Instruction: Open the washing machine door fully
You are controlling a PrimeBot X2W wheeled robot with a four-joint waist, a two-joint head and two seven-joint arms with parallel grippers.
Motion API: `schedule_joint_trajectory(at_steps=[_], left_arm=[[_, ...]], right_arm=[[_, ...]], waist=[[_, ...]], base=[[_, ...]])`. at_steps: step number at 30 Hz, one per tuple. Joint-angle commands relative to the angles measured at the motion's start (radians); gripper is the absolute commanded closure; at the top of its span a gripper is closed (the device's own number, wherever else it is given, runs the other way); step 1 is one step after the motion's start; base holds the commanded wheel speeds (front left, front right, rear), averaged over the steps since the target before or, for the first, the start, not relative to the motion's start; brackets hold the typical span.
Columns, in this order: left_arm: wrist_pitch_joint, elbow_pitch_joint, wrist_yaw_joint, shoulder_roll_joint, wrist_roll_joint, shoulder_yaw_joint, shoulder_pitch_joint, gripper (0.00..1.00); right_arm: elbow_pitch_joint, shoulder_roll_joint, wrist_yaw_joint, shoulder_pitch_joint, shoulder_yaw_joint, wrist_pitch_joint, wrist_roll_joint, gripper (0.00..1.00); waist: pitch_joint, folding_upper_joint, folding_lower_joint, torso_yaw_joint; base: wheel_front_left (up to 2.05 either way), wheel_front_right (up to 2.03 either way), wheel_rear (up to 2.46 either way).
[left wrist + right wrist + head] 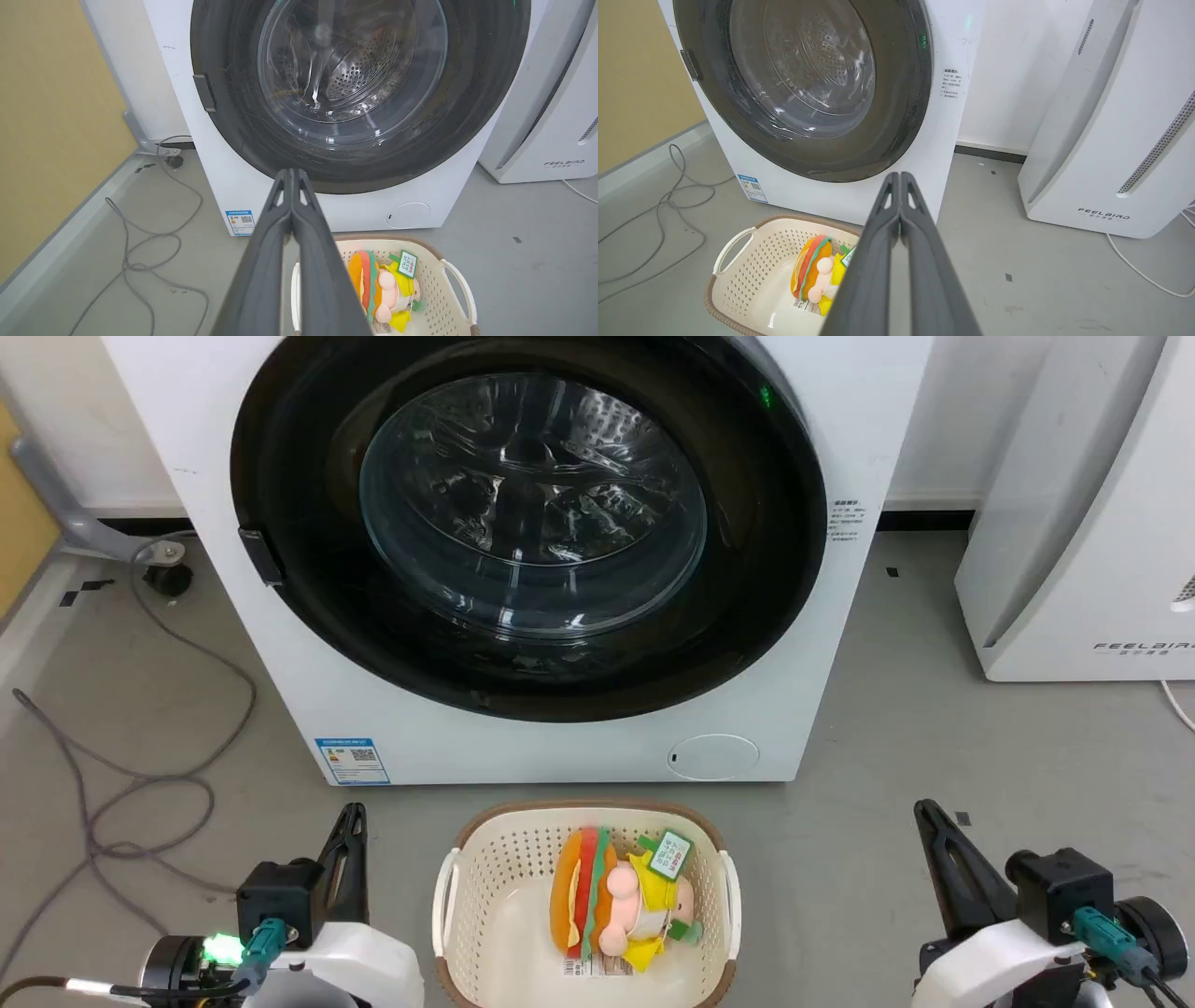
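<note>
The white washing machine (233,616) stands straight ahead on the floor. Its round door (747,579), with a wide glossy black rim and a clear glass bowl (532,504), lies flat against the front, closed. A small dark handle tab (260,556) sits on the rim's left side. My left gripper (352,814) rests low at the left, shut and empty, well short of the machine. My right gripper (924,810) rests low at the right, shut and empty too. Each wrist view shows its fingers pressed together: left (292,173), right (900,176).
A cream laundry basket (485,877) holding a burger plush toy (616,896) sits on the floor between my arms, right before the machine. The white FEELBIRD appliance (1074,523) stands to the right. Grey cables (140,784) loop over the floor at left, near a yellow wall (51,116).
</note>
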Motion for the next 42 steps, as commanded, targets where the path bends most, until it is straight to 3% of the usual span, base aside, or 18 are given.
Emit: schedule_joint_trajectory(at_steps=[1,9,10,22,23,24,35,42], left_arm=[[0.000,-0.004,-0.004,0.000,0.003,0.000,-0.015,1.00],[0.000,-0.004,-0.004,0.000,0.003,0.000,-0.015,1.00],[0.000,0.000,0.000,0.000,0.000,0.000,0.000,0.00],[-0.018,0.019,0.002,0.000,-0.015,-0.017,-0.006,0.00],[-0.020,0.022,0.003,0.000,-0.016,-0.019,-0.007,0.00],[-0.023,0.024,0.003,0.000,-0.018,-0.021,-0.008,0.00],[-0.046,0.046,0.005,0.000,-0.036,-0.042,-0.018,0.00],[-0.060,0.057,0.007,0.000,-0.047,-0.055,-0.023,0.00]], right_arm=[[-0.004,0.001,0.001,-0.014,0.000,0.001,-0.008,1.00],[-0.004,0.001,0.001,-0.014,0.000,0.001,-0.008,1.00],[0.000,0.000,0.000,0.000,0.000,0.000,0.001,0.00],[0.009,0.000,0.000,0.004,-0.007,-0.018,0.023,0.00],[0.010,0.000,0.000,0.004,-0.007,-0.020,0.025,0.90],[0.012,0.000,0.000,0.005,-0.008,-0.022,0.029,1.00],[0.028,0.000,0.000,0.006,-0.014,-0.045,0.083,1.00],[0.050,0.000,0.000,0.000,-0.012,-0.060,0.272,1.00]], waist=[[0.000,0.0000,0.0000,0.000],[0.000,0.0000,0.0000,0.000],[0.000,0.0000,0.0000,0.000],[0.000,0.0000,0.0000,-0.001],[0.000,0.0000,0.0000,-0.001],[0.000,0.0000,0.0000,-0.001],[0.000,0.0000,0.0000,0.001],[0.001,0.0000,0.0000,0.003]], base=[[0.00,0.00,0.00],[0.00,0.00,0.00],[0.00,0.00,0.00],[0.00,0.00,0.00],[0.00,0.00,0.00],[0.00,0.00,0.00],[0.00,0.00,0.00],[0.00,0.00,0.00]])
